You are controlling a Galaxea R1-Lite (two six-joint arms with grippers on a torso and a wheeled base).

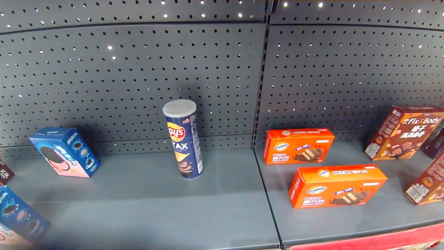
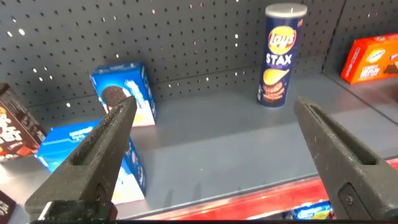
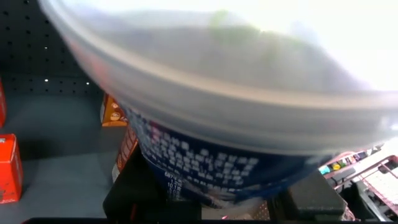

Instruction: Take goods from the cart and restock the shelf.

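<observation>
The chip can (image 3: 205, 158) is clamped in the right tool (image 3: 221, 196), near the shelf (image 3: 56, 134), while the left tool (image 2: 214, 104) gapes wide, holding nothing. The can looks light, stiff-walled and smooth, so a firm hold at mid-body suits it, though hard squeezing could dent it.

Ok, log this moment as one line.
left gripper open, empty | right gripper shut on held chips can | second chips can upright on shelf

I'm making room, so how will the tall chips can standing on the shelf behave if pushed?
The chips can stands tall on a narrow base, so a high push probably tips it. Its round body would likely roll on the flat shelf.
</observation>
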